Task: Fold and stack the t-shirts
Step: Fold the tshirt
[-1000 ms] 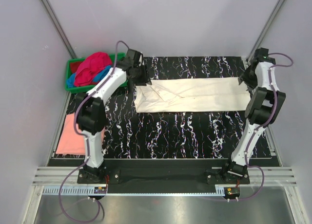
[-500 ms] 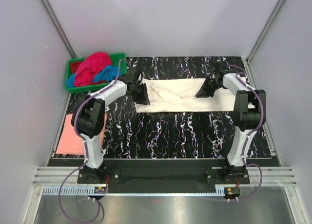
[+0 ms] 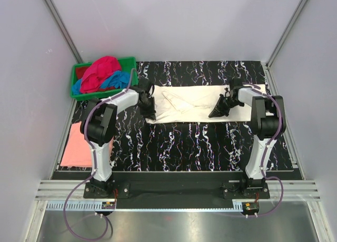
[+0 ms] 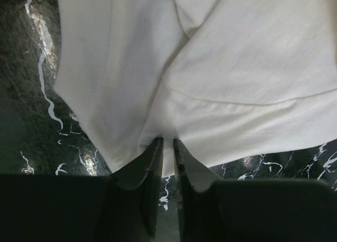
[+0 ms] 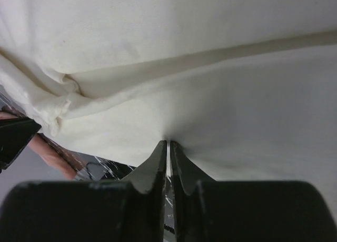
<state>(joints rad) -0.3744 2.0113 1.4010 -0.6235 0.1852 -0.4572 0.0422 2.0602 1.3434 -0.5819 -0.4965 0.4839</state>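
Cream t-shirt (image 3: 195,102) lies flat on the tabletop (image 3: 184,142) as a long narrow band, starting just right of the green crate (image 3: 75,92) and running away from it. Left gripper (image 3: 149,109) sits at the band's near corner on the crate end. Its wrist view shows the fingers (image 4: 150,163) drawn close with the hem caught in the slim gap between them, so they are gripping cloth. Right gripper (image 3: 217,111) sits by the same near edge, well further from the crate. Its fingers (image 5: 152,163) are all but together, shut on nothing and resting on the same shirt. Both grippers are along one edge and spread apart. I judge this to be straightening and smoothing the band where it lies. Magenta-red and blue t-shirts (image 3: 100,73) are heaped in the crate, not yet folded. Salmon-pink t-shirt (image 3: 73,147) lies flat in front of the crate, toward the arm bases, probably as the base of the stack. Risk: the left pinch may catch only the top layer.
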